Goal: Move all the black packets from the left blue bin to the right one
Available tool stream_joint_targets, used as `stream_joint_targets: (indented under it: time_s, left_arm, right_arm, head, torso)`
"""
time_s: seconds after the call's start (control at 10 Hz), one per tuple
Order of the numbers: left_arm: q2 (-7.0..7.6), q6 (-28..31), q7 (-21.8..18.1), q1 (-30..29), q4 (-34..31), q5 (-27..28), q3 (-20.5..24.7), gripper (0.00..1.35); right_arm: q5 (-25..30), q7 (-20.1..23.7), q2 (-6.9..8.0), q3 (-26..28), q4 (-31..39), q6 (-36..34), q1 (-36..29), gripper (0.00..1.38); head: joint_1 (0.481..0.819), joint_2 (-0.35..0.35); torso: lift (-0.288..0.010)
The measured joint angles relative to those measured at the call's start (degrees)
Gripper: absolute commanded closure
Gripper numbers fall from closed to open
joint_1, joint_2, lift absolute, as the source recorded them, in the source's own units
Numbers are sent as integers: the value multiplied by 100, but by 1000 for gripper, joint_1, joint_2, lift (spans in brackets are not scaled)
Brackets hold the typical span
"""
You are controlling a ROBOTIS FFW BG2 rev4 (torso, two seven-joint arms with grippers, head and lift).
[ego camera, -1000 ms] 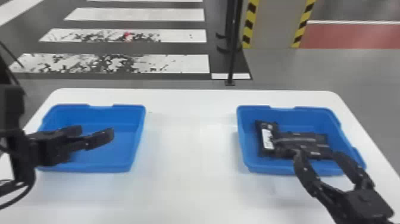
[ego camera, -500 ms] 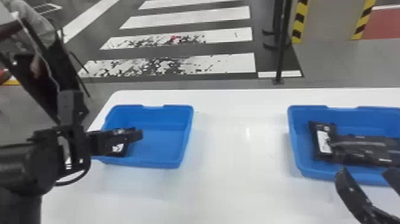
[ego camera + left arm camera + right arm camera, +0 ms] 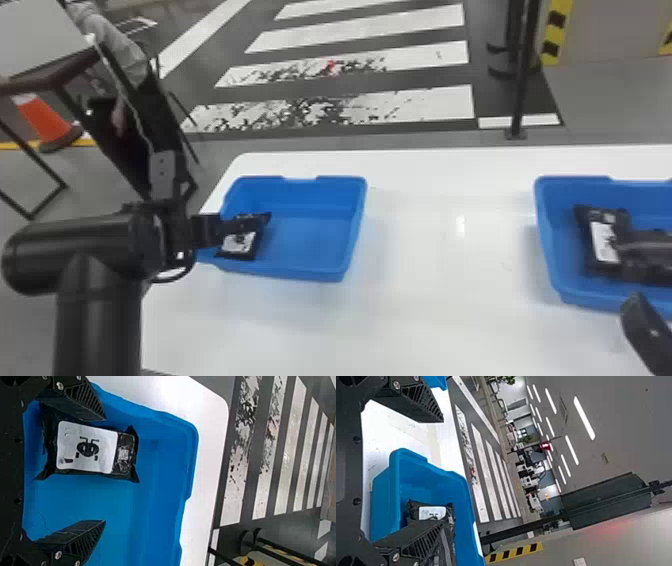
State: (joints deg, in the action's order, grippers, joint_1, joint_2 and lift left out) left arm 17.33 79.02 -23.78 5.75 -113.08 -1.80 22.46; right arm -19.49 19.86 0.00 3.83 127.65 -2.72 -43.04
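Observation:
My left gripper [image 3: 232, 227] is at the left part of the left blue bin [image 3: 352, 225], beside a black packet [image 3: 240, 244] with a white label. In the left wrist view, the left gripper [image 3: 105, 470] is open; the packet [image 3: 87, 449] lies nearer one finger, not gripped. At the front of the right blue bin [image 3: 555, 270] is my right gripper [image 3: 645, 330], partly cut off. Black packets [image 3: 605, 240] overlap in that bin. The right wrist view has the right gripper [image 3: 442, 471] open, one finger partly covering packets [image 3: 433, 513].
Both bins stand on a white table [image 3: 440, 240], with a bare stretch between them. A black pole [image 3: 522, 75] stands beyond the table's far edge. A person [image 3: 117, 47] and an orange cone [image 3: 42, 120] are off to the left.
The head view has turned left, shifting both bins rightward in it. My left gripper has drawn toward the left bin's left side, uncovering the packet. My right gripper has backed off from the packets.

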Motion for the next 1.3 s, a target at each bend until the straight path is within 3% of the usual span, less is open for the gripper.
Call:
stream_joint_targets:
  time_s: [0.4,0.7,0.8,0.9,1.0,1.1,1.3]
  left_arm:
    - [7,112,44,286,675,195,-140,148]
    - [60,260,58,648,1249,245,-373,236]
    - [88,296,58,781,1482,245,-469,406]
    - [118,339,61,885,1689,235,-542,809]
    - [168,414,42,943,1813,208,-651,1096]
    - [214,441,14,950,1851,171,-759,1204]
    - [234,211,-144,922,1845,174,-861,1205]
  right_arm:
    - [-74,9,0,3,-34,-9,16,124]
    - [-145,18,0,5,-67,-9,16,124]
    - [-170,25,0,5,-73,-9,15,124]
    - [-197,27,0,5,-89,-9,16,124]
    - [-231,35,0,5,-111,-9,16,124]
    - [-259,47,0,7,-125,-9,15,124]
    - [-295,61,0,16,-152,-9,3,124]
  head:
    - [695,338]
    - [695,330]
    - [695,325]
    - [695,322]
    - [695,320]
    - [695,315]
    - [695,301]
  torso:
    - [-185]
    - [-185]
    - [-185]
    - [-185]
    - [-185]
    - [-185]
    - [-185]
